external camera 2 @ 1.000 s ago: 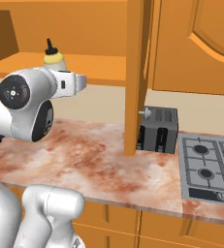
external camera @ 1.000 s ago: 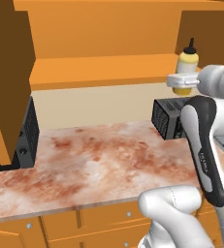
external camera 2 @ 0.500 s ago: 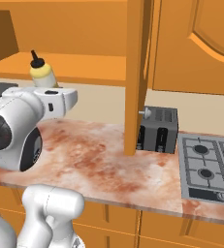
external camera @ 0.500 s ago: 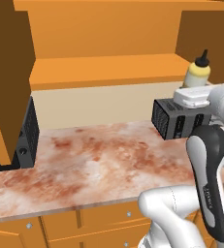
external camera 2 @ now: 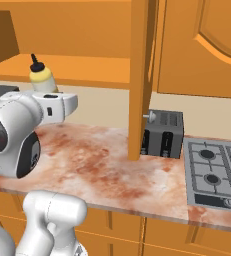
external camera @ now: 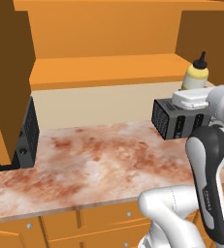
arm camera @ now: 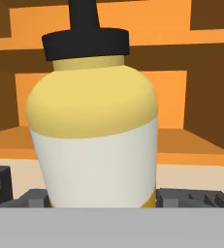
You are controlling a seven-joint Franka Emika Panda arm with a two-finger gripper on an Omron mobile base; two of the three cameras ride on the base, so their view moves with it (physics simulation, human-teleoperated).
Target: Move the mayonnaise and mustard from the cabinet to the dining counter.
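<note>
Left base view: the mustard [external camera: 196, 75] stands upright above the white hand, level with the orange shelf [external camera: 108, 70] of the open cabinet [external camera: 104, 29], near its right end. A dark toaster [external camera: 174, 118] sits on the marbled counter [external camera: 94, 164] just behind the arm. Right base view: the mustard [external camera 2: 41, 76] rises just above the arm's white wrist, in front of the shelf [external camera 2: 82, 67]; a cabinet door [external camera 2: 141, 75] stands edge-on at mid-frame, the toaster [external camera 2: 163, 132] beside its foot, a stove [external camera 2: 214, 172] at right. Hand view: the mustard [arm camera: 96, 131] looms close, black cap up, between the dark fingertips [arm camera: 33, 197]; the jaws stand wide, one tip at each side of its base. Whether they press it, I cannot tell.
</note>
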